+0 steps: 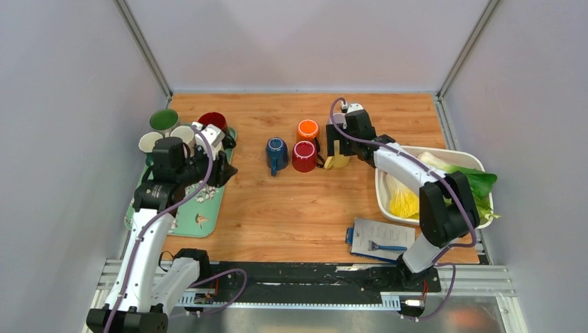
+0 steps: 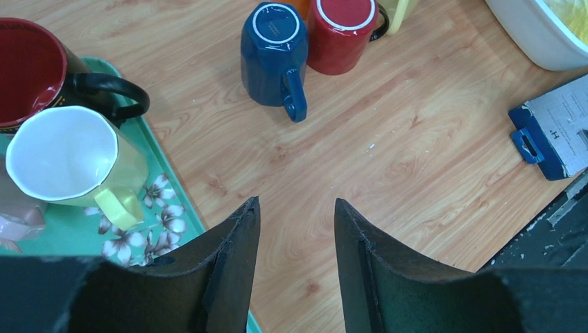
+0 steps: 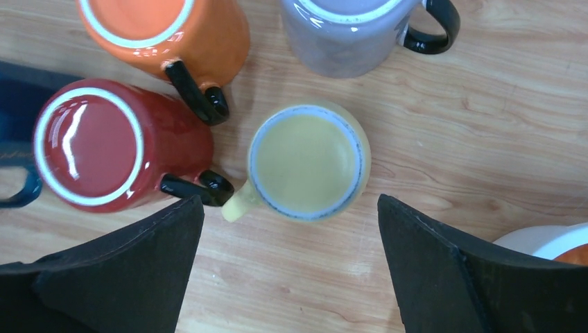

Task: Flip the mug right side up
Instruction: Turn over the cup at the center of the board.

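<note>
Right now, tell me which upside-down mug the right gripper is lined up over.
The yellow mug: it sits centred under the open right gripper, while the red mug, orange mug and grey mug lie off-centre.

A green floral tray (image 1: 211,208) lies at the counter's (image 1: 291,201) left. A white tub (image 1: 380,191) of leafy greens (image 1: 478,182) sits at the right, with a blue-edged card (image 1: 378,236) just beside it.

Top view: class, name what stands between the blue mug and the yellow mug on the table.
The upside-down red mug stands between the blue mug and the yellow mug; the top view shows it.
</note>
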Action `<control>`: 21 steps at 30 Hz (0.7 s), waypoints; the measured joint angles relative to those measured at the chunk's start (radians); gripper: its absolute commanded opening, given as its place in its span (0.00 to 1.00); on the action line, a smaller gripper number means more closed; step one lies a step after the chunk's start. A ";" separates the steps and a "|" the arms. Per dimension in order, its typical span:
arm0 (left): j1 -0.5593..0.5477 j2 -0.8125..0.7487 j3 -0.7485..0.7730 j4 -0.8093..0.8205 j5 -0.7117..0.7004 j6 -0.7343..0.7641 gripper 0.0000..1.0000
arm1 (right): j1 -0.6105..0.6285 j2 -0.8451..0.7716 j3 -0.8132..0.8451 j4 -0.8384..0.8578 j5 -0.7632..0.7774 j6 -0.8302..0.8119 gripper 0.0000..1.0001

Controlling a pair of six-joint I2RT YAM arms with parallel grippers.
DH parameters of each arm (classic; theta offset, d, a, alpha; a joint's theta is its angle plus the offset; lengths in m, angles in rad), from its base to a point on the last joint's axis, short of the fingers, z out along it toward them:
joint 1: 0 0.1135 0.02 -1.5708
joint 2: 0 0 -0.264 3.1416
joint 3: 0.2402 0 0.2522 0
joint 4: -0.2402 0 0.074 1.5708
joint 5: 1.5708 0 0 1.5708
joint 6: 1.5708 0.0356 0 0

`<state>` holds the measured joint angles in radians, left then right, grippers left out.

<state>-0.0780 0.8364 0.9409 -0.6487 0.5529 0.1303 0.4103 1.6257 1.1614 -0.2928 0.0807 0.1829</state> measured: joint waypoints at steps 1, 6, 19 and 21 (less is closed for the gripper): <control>0.000 0.002 0.000 0.000 0.001 0.000 0.51 | 0.009 0.014 0.003 0.000 0.022 0.010 1.00; 0.004 0.015 0.000 0.002 0.005 0.000 0.51 | 0.020 0.076 0.010 0.003 0.133 0.059 1.00; 0.016 0.019 0.000 0.018 0.014 -0.001 0.50 | -0.019 -0.016 -0.136 0.020 0.142 0.016 1.00; 0.016 0.023 0.000 0.026 0.016 -0.002 0.50 | -0.050 -0.046 -0.158 0.017 0.118 -0.001 1.00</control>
<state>-0.0616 0.8589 0.9409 -0.6231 0.5686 0.1287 0.3603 1.5799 1.0035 -0.2756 0.1986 0.1822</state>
